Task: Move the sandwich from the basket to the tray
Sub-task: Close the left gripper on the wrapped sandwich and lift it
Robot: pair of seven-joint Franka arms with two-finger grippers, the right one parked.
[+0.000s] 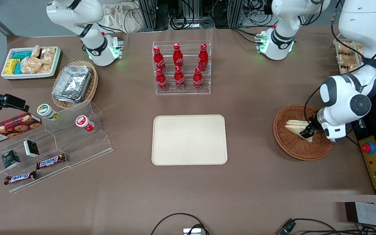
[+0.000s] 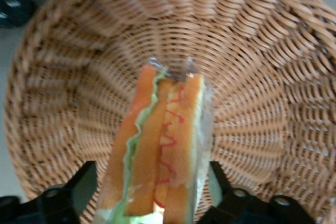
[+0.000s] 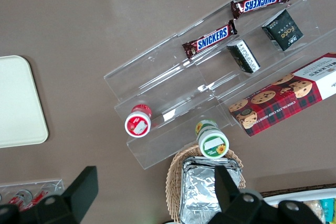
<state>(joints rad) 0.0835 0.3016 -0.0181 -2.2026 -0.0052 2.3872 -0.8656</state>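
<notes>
The sandwich (image 1: 296, 127), a pale bread wedge with green and orange-red filling in clear wrap, lies in the round reddish-brown wicker basket (image 1: 290, 150) toward the working arm's end of the table. My left gripper (image 1: 308, 132) is down in the basket, open, with one finger on each side of the sandwich. In the left wrist view the sandwich (image 2: 157, 150) stands on edge between the dark fingers (image 2: 86, 184) of the gripper (image 2: 152, 170), with basket weave (image 2: 252, 77) all round. The cream-beige tray (image 1: 189, 139) lies bare at the table's middle.
A clear rack of red cola bottles (image 1: 180, 67) stands farther from the front camera than the tray. Toward the parked arm's end are a tan basket of foil containers (image 1: 73, 84), a white snack bin (image 1: 31, 62) and acrylic steps with snacks (image 1: 49, 143). A control box (image 1: 375, 163) sits beside the basket.
</notes>
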